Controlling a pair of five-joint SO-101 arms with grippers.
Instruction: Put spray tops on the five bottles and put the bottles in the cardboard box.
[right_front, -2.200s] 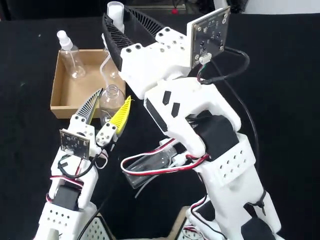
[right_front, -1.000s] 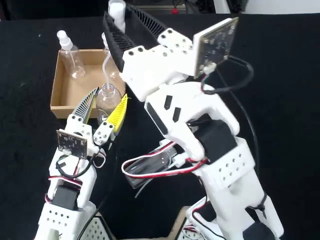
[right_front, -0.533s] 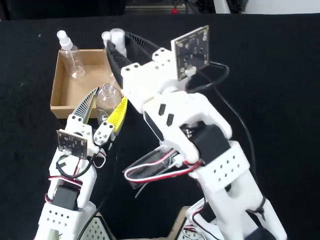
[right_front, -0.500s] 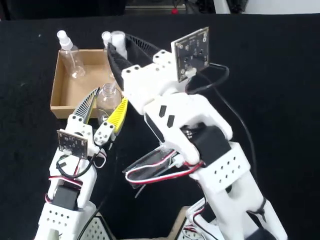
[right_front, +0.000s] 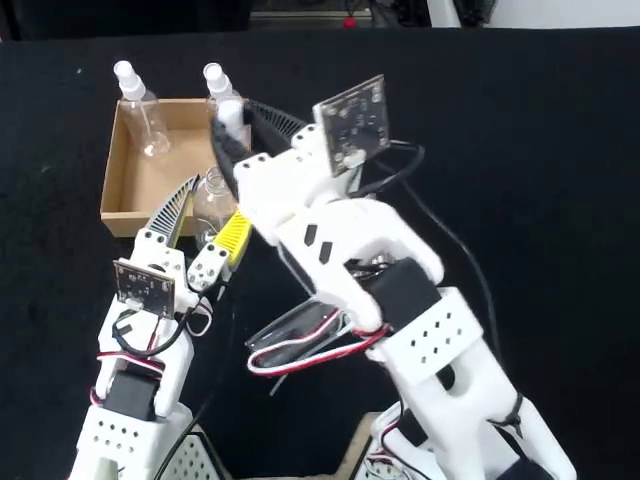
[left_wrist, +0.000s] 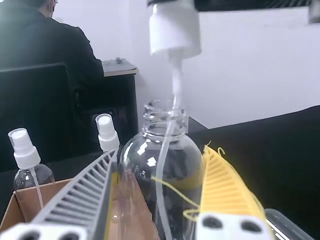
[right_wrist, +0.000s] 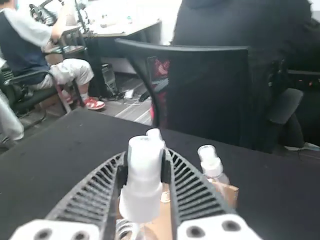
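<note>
My left gripper is shut on an open clear bottle, held upright just in front of the cardboard box. Right above it, my right gripper is shut on a white spray top. In the left wrist view the spray top hangs over the bottle with its tube reaching down into the neck, the cap still above the threads. The right wrist view has the spray top between the black fingers. Two capped bottles stand in the box.
Another clear bottle lies on its side on the black table under the right arm. The box's near wall is close to the left gripper. The table to the right is bare black cloth.
The right gripper has come down and toward the held bottle, bringing the spray top over its neck. The left gripper held the bottle almost still.
</note>
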